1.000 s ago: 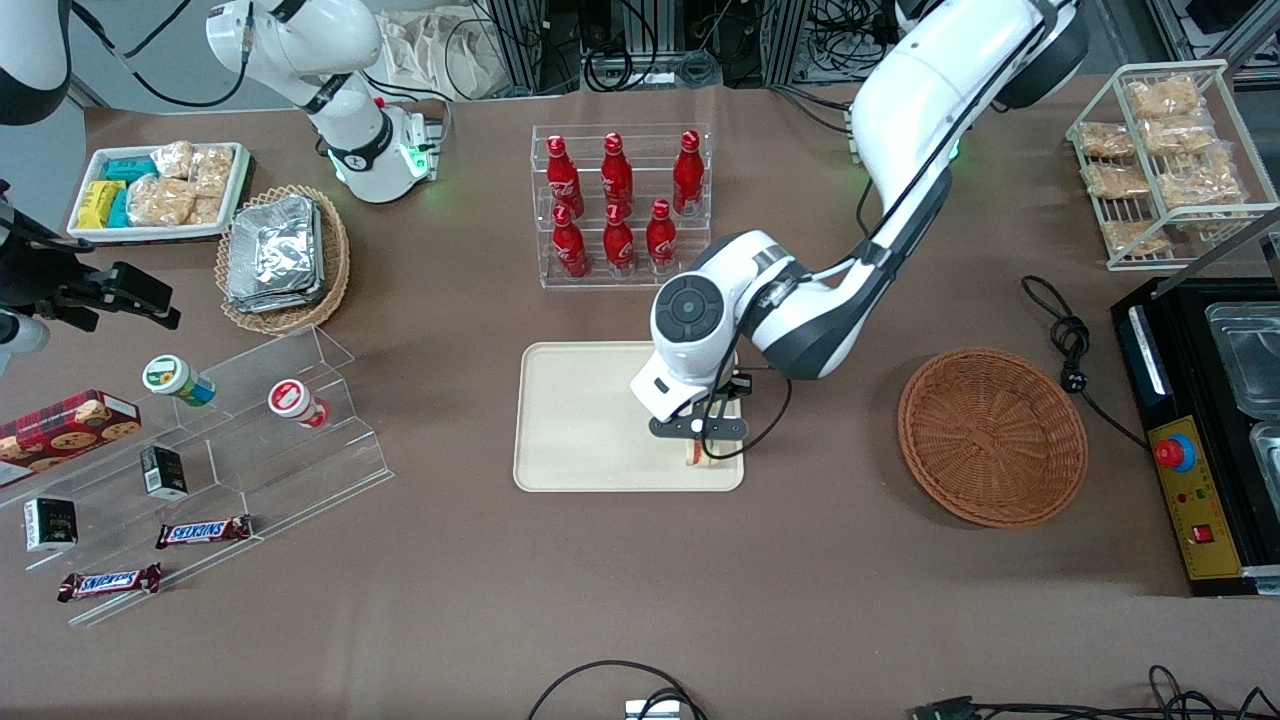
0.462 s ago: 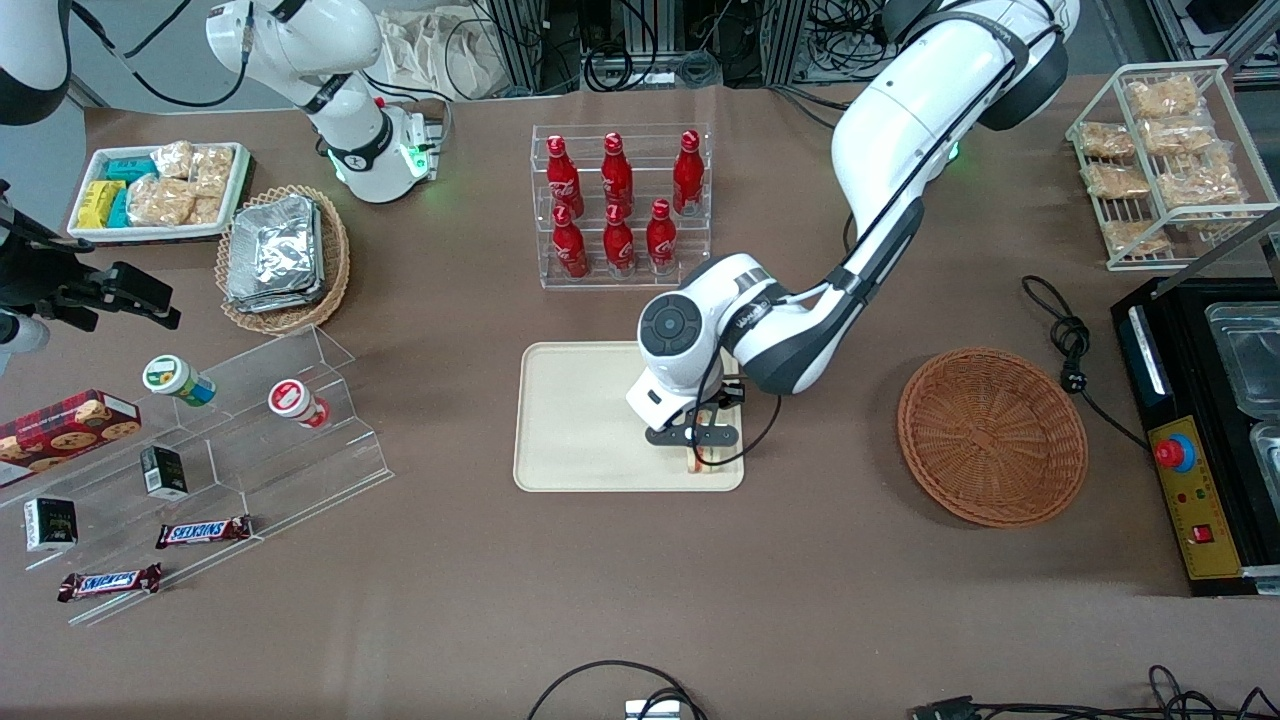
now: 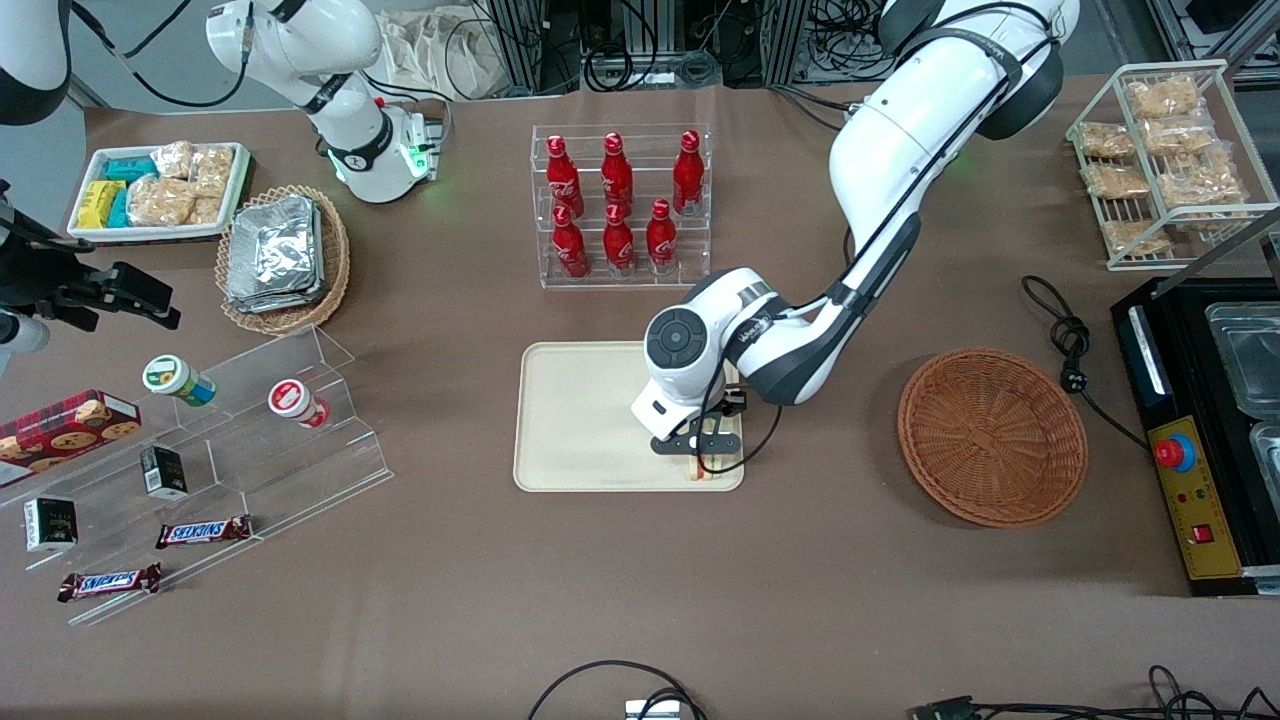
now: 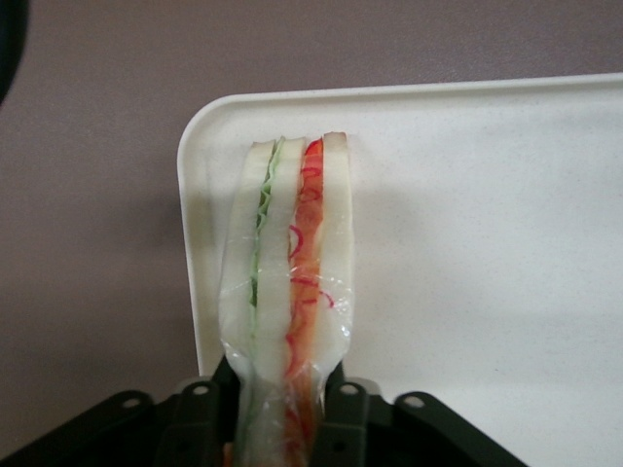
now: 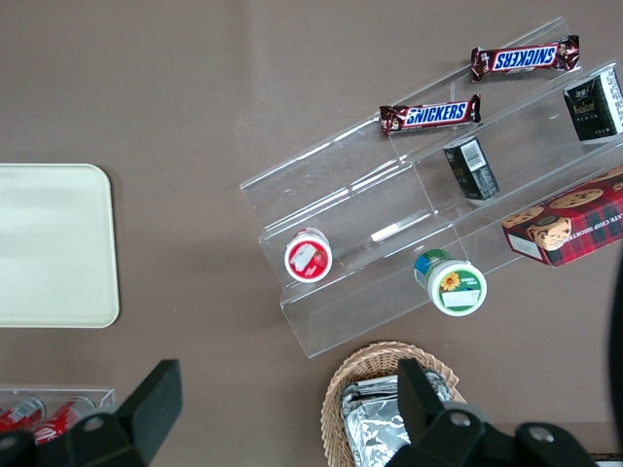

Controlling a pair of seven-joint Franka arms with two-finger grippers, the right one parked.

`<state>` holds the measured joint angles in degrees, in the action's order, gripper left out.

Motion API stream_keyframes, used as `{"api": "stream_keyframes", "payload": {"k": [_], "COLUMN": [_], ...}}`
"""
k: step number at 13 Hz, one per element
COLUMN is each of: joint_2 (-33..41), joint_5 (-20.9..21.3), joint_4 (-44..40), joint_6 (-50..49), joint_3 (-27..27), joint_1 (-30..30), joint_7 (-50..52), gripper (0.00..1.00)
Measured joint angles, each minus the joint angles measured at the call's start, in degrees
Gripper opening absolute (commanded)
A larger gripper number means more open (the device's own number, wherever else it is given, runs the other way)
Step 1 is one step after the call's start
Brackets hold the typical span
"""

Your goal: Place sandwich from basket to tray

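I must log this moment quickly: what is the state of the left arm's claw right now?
Left claw: opening around the sandwich, releasing it over the tray, at the corner nearest the basket.

"snickers" on two chocolate bars (image 5: 430, 116)

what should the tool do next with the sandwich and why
Probably finish opening and lift away. The tool is opening around the sandwich, which already sits over a corner of the tray, near its rim. The basket lies bare toward the working arm's end, so only the release seems left.
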<state>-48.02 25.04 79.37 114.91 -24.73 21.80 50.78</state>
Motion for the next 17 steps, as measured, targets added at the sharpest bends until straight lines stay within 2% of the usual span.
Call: {"api": "stream_keyframes", "payload": {"k": [1,8,12,14,17], "joint_2": [0.0,0.84,5.3,8.49,15.56], "joint_5": [0.02,0.72,0.2,-3.06,-11.55], "joint_4": [0.0,-0.11,-0.12,-0.06,0.83], "joint_6": [0.01,0.43,0.39,-0.5,-4.86], "joint_3": [0.0,-0.01,0.95,3.07,8.94], "joint_1": [0.03,0.1,0.15,0.16,-0.25], "joint_7": [0.13,0.35,0.34,-1.22,-11.08], "gripper": [1.0,1.0,1.0,1.0,1.0]}}
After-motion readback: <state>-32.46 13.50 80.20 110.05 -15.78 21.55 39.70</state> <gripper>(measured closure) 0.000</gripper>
